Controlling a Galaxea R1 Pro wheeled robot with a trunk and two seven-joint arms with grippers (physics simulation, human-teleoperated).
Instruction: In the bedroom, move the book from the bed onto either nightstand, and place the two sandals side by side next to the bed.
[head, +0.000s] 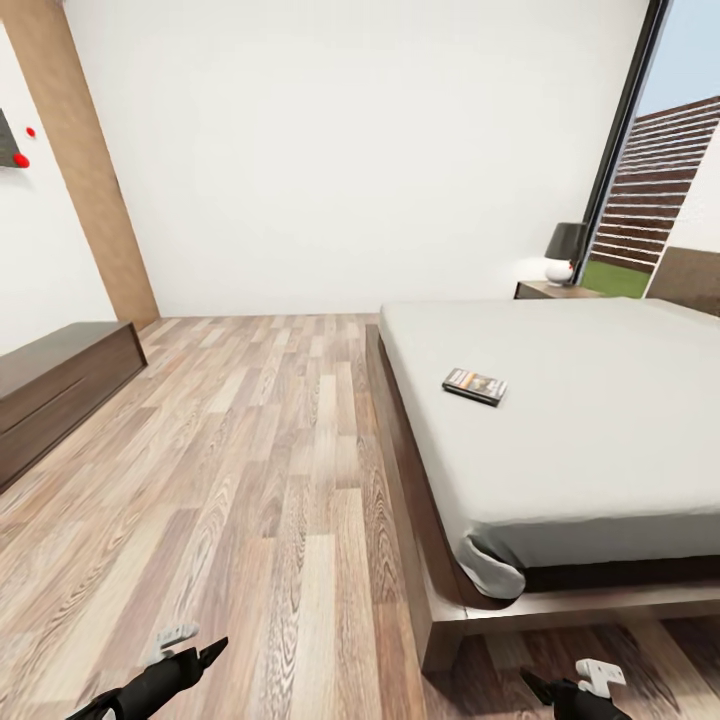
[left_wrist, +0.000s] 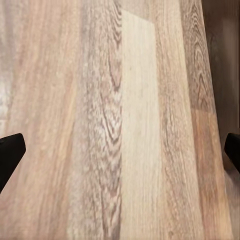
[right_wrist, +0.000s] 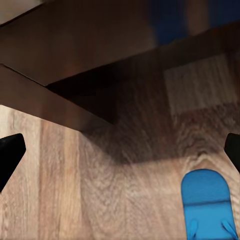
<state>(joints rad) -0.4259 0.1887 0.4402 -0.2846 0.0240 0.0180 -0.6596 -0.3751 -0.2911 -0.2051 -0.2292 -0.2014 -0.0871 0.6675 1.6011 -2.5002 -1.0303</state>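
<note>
Task barely begun, judging by layout. Book lies on bed mattress, well ahead of right claw; nightstand far beyond it, carrying lamp.

One sandal on floor just ahead of right claw, near bed frame. Blue blur further off, a reflection on bed frame.

Both claws spread apart, empty; left claw above bare floor.

Count: one book, one nightstand, one sandal sure.

sandal cropped by frame edge, blurred blue reflection on bed frame

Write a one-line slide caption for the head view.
Bedroom: book lying on the bed, nightstand with lamp beyond, both grippers low over the wood floor.
</note>
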